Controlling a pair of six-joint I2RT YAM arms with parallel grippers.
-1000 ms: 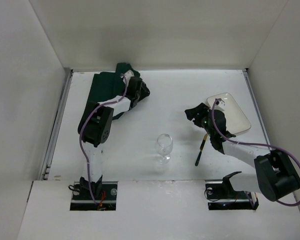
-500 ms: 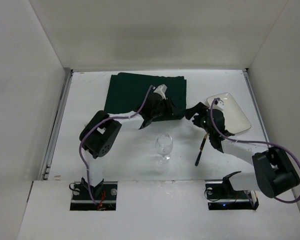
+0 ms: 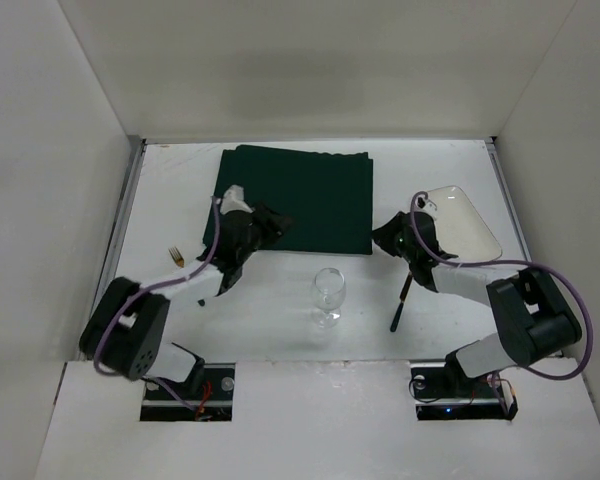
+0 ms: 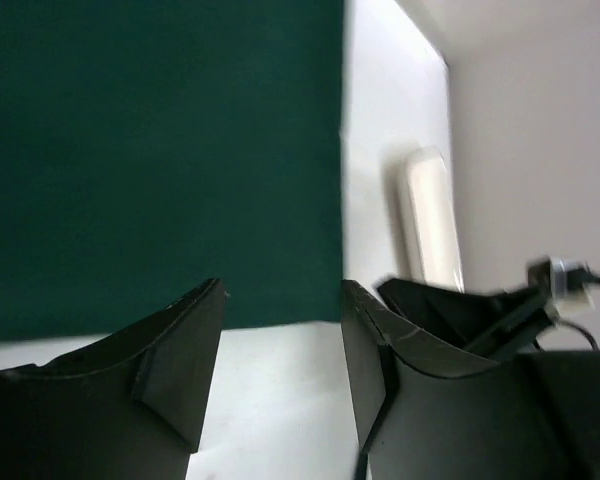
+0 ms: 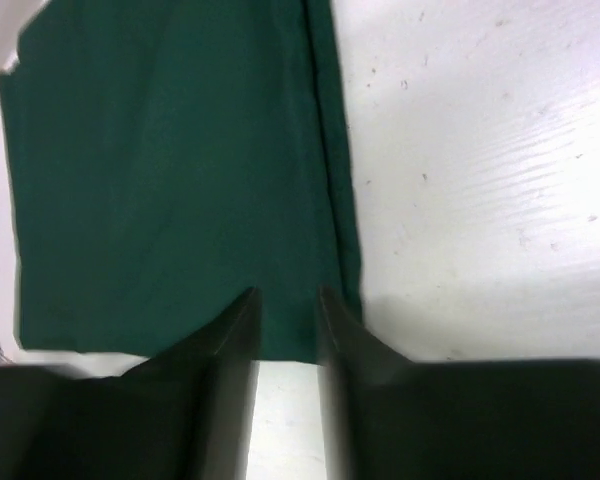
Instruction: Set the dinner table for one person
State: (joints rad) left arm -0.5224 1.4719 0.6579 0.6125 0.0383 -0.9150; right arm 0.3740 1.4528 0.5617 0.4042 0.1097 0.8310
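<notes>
The dinner table [image 3: 435,165] is a white top with a dark green placemat [image 3: 295,195] spread flat at its back middle. My left gripper [image 3: 273,226] hovers at the mat's near left part, open and holding nothing; in the left wrist view its jaws [image 4: 280,292] frame bare table just short of the mat's edge [image 4: 160,160]. My right gripper [image 3: 382,238] is at the mat's near right corner. In the right wrist view its fingers [image 5: 287,297] stand close together with a narrow gap, their tips over the mat's near edge [image 5: 180,180]. Nothing shows clamped between them.
A white rectangular plate [image 3: 462,222] lies right of the mat, also seen as the plate [image 4: 426,225] from the left wrist. A wine glass [image 3: 328,293] stands upright in the near middle. A dark utensil [image 3: 400,303] lies by the right arm. A small gold piece [image 3: 177,257] lies at left.
The placemat went from a bunch at the back left to a flat sheet in the middle. My left gripper opened, let it go and drew back leftward. My right jaws narrowed.
</notes>
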